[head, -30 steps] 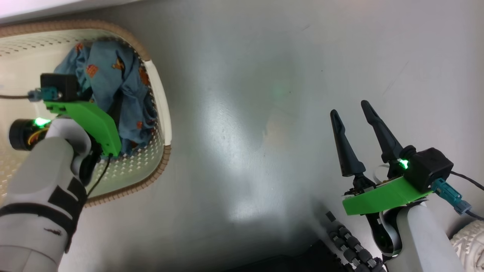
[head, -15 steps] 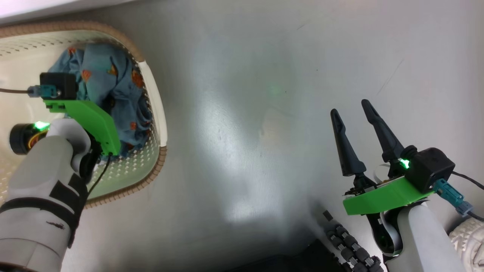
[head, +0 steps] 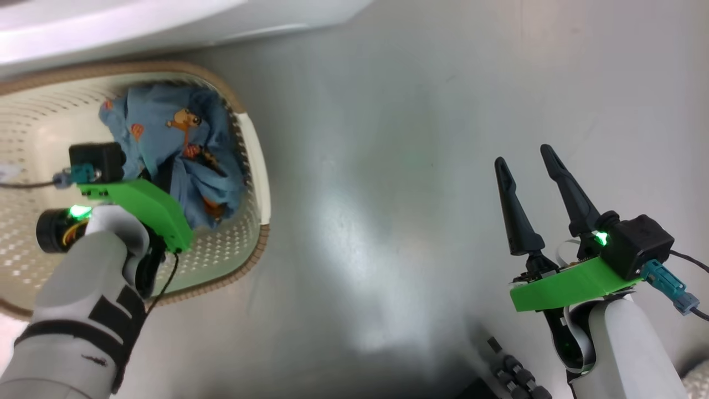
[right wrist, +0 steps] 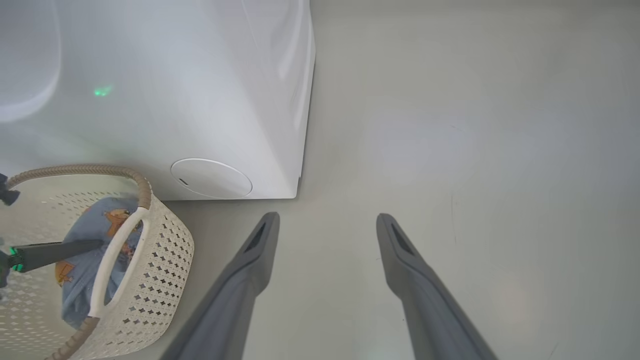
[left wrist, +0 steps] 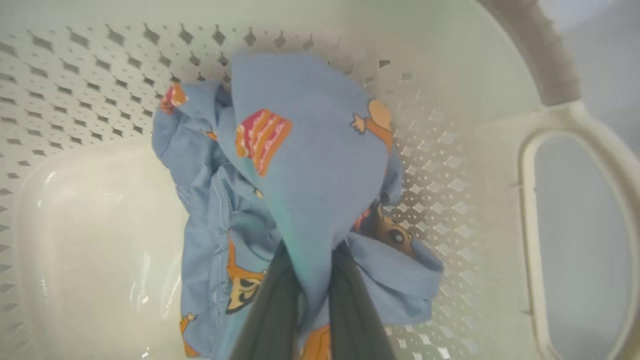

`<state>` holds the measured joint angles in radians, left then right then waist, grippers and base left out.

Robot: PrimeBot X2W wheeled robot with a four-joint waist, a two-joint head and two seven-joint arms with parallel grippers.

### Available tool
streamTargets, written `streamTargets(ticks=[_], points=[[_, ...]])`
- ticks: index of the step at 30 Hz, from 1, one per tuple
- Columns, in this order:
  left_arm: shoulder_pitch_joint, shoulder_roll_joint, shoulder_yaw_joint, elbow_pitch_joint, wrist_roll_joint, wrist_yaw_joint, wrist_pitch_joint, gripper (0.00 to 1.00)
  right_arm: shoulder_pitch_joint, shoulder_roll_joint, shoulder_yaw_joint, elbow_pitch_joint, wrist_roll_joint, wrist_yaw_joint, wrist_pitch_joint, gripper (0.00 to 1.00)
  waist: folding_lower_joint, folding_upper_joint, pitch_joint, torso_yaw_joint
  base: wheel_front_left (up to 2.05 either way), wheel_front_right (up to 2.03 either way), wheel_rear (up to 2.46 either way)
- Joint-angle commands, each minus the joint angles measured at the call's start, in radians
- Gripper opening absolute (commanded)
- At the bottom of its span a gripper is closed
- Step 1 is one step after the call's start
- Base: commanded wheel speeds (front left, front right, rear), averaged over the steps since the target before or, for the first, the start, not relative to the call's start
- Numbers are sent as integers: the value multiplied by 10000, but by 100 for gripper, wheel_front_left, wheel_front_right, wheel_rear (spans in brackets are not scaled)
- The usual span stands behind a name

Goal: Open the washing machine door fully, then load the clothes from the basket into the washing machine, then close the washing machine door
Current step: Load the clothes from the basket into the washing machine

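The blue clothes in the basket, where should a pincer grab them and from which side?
Grip the raised fold of the clothes, coming down through the open top: the walls of the basket block the sides. The left pincer is shut on that fold.

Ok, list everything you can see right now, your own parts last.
clothes: one bundle, light blue with orange-brown prints, inside the basket
basket: one, cream-white with brown rim, on the floor beside the washing machine
washing machine: one, white, just beyond the basket
round cover: one, white, low on the washing machine
floor: one, grey, all around
left end effector: one, dark, in the basket, shut on the clothes
right end effector: one, dark, open over the floor
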<state>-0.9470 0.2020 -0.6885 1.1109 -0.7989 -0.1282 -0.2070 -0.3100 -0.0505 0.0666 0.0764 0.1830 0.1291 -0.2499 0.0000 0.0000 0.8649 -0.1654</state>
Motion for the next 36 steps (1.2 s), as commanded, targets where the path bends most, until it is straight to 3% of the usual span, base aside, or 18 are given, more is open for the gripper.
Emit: streamTargets(ticks=[1, 8, 15, 36], points=[[404, 363, 139, -181, -143, -25, -204, 0, 178, 3, 149, -128, -73, 16, -118, 100, 0, 0, -554, 405, 0, 0, 0], [1124, 525, 361, -977, -246, -25, -536, 0, 128, 3, -27, 114, -254, 16, -118, 100, 0, 0, -1444, 969, 0, 0, 0], [2473, 654, 1823, -2510, 396, 163, -545, 0, 141, 3, -99, 426, -548, 16, -118, 100, 0, 0, -2448, 1276, 0, 0, 0], [6715, -270, 5476, -6957, 3312, 520, -547, 0, 1173, -169, -95, 1211, -194, 16, -114, 100, 0, 0, -5990, 1801, 0, 0, 0]])
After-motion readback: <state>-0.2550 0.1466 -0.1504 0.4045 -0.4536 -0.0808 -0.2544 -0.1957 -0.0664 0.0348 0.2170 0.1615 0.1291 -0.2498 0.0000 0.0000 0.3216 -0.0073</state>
